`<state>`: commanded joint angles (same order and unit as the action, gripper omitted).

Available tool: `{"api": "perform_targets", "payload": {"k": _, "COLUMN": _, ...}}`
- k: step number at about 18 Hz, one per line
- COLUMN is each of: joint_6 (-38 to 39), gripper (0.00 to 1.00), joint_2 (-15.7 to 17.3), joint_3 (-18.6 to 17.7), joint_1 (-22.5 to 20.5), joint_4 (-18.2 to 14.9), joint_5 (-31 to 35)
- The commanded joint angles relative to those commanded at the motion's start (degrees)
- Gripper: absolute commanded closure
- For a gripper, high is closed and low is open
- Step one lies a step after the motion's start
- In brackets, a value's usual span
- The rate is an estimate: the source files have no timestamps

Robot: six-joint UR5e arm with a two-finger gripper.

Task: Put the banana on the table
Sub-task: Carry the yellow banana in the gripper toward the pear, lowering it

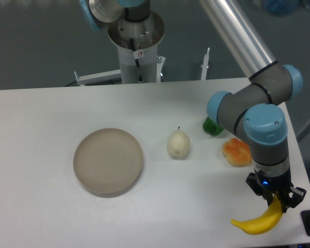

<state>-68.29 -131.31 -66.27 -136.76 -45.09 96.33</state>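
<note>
The banana [258, 222] is held in the air nearest the camera, over the front right of the white surface [160, 206], its curved yellow body sweeping from a pointed tip at the lower left up toward the gripper [275, 199]. The jaws are closing narrowly on the banana's upper right end, pinching it from both sides, with a dark finger [295, 196] showing on the right of the fruit. The banana's lower end is hanging well above the surface.

The arm [266, 129] is standing straight above the jaws, its grey wrist links and blue caps stacking upward, with a long silver tube running off to the upper left.

Just behind the jaws and a little to the left, an orange roundish fruit [236, 152] is resting on the surface, close beside the arm's wrist. Further behind the jaws, a small green object [211, 126] is peeking out, partly hidden by the arm's elbow joint; what it is cannot be told.

Left of the jaws and further back, a pale cream pear-shaped fruit [178, 144] is standing upright, stem up. Well to the left of the jaws, a round beige plate [108, 161] is lying flat, apart from the pear.

Far behind the jaws, beyond the surface's back edge, the robot's base column [138, 49] is rising.
</note>
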Motion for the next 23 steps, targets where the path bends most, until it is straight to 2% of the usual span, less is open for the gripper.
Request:
{"api": "perform_targets", "payload": {"k": 9, "joint_6": 0.0, "gripper": 0.67, "joint_2": 0.8, "joint_3": -0.6, "joint_1": -0.3, "joint_4": 0.0, "joint_5": -0.2}}
{"api": "perform_targets", "payload": {"k": 13, "joint_6": 1.1, "gripper": 0.67, "joint_2": 3.2, "joint_3": -3.1, "joint_1": 0.3, "joint_4": -0.2, "joint_5": 0.3}}
{"api": "perform_targets", "payload": {"k": 17, "joint_6": 13.2, "gripper": 0.67, "joint_2": 6.3, "joint_3": -6.8, "joint_1": 2.7, "joint_4": -0.8, "joint_5": 0.4}}
{"api": "perform_targets", "payload": {"k": 20, "joint_6": 21.2, "gripper": 0.67, "joint_2": 6.2, "joint_3": -6.9, "joint_1": 5.5, "joint_4": -0.7, "joint_5": 0.4}}
{"api": "perform_targets", "payload": {"k": 23, "joint_6": 33.3, "gripper": 0.67, "joint_2": 5.0, "joint_3": -6.6, "joint_1": 8.2, "joint_4": -0.4, "joint_5": -0.4}}
